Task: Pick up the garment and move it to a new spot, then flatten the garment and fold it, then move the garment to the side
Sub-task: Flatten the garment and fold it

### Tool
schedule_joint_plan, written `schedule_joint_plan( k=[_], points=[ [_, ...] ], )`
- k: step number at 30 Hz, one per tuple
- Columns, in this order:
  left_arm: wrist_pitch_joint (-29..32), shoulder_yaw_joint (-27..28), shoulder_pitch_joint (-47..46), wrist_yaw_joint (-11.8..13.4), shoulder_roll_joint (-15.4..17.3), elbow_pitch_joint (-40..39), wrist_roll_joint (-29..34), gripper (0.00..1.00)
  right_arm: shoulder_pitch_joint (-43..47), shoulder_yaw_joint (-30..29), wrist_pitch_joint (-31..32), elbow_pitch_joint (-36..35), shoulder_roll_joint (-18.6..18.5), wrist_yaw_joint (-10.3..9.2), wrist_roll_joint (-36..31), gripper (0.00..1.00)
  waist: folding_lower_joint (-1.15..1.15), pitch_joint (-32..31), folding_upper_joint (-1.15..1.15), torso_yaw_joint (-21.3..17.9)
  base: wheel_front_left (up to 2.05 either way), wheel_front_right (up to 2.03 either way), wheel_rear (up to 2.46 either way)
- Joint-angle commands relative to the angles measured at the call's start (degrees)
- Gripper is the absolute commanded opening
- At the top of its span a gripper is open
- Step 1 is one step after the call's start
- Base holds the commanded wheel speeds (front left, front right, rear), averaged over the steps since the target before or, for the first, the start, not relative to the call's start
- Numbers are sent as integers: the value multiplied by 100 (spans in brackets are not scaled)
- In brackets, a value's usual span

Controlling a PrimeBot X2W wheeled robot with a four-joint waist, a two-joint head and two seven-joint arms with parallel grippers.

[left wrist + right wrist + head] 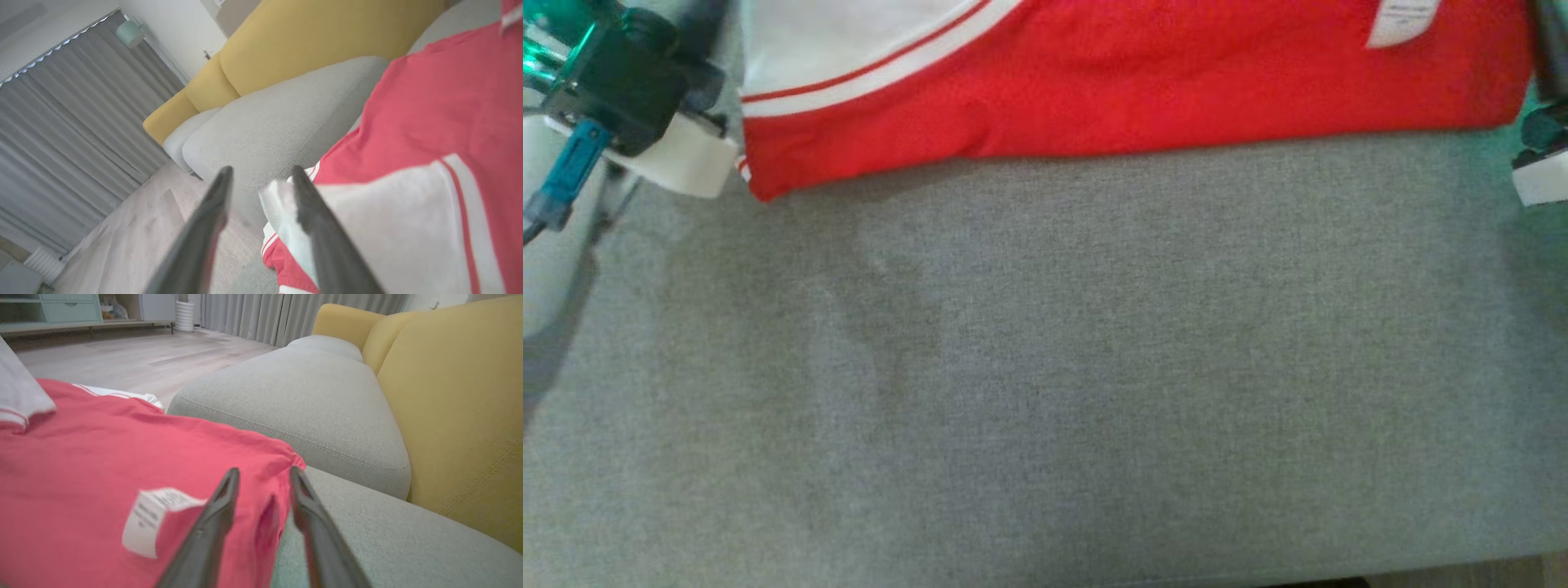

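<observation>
Both grippers are a little open at the two ends of the red shirt (1135, 90).
The left gripper (261, 173) has its fingers apart, and the edge of the white sleeve (388, 228) sits by one finger. The right gripper (263, 471) has its fingers apart too, with the shirt's red corner between them, near a white label (157, 518). The shirt lies flat on the far part of the grey sofa seat (1045, 367).

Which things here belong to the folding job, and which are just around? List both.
Job: red garment, left gripper, right gripper.
Just around: grey seat cushion, yellow sofa back, curtain, wooden floor.
</observation>
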Motion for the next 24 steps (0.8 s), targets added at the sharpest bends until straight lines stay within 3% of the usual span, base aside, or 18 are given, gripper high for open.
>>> schedule_joint_plan(
  k=[1, 5, 8, 15, 24],
  points=[
    [-9, 335, 43, 116, 108, -80, -207, 100, 90, -90, -61, -129, -53, -4, -57, 100, -1, -92, 0, 17, 0, 0, 0],
    [-19, 773, 927, 485, -462, -94, -1182, 100, 374, -354, -61, -258, 270, -4, -224, 100, -1, -399, 0, 32, 0, 0, 0],
    [-22, 861, 1673, 599, -727, -153, -1624, 100, 655, -463, -61, -352, 517, -4, -286, 100, -1, -642, 0, 12, 0, 0, 0],
    [-26, 1024, 2670, 827, -1121, -106, -2076, 100, 1098, -542, -61, -327, 831, -4, -347, 100, -1, -1012, 0, -19, 0, 0, 0],
    [311, 1167, 3008, 1030, -1530, 899, -2607, 100, 1480, -649, -61, -344, 1078, -4, -326, 100, -1, -1261, 0, -166, 0, 0, 0]
  ],
)
